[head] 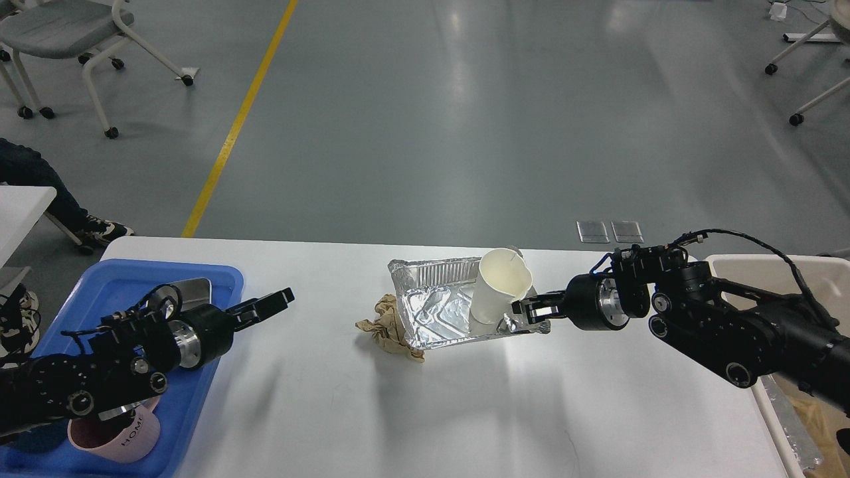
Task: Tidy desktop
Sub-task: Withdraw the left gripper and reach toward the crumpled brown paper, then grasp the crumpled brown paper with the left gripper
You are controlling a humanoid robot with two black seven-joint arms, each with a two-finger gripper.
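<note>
A crumpled foil tray is held up above the white desktop near its middle. A white paper cup stands tilted in the tray's right end. My right gripper reaches in from the right and is shut on the foil tray's right rim, just below the cup. A wad of crumpled brown paper lies on the desktop below the tray's left edge. My left gripper hovers over the desktop just right of the blue tray, pointing toward the paper. Its dark fingers cannot be told apart.
A blue tray at the left edge holds a steel container and a pink mug, both partly hidden by my left arm. A beige bin stands off the table's right end. Chairs stand on the floor behind.
</note>
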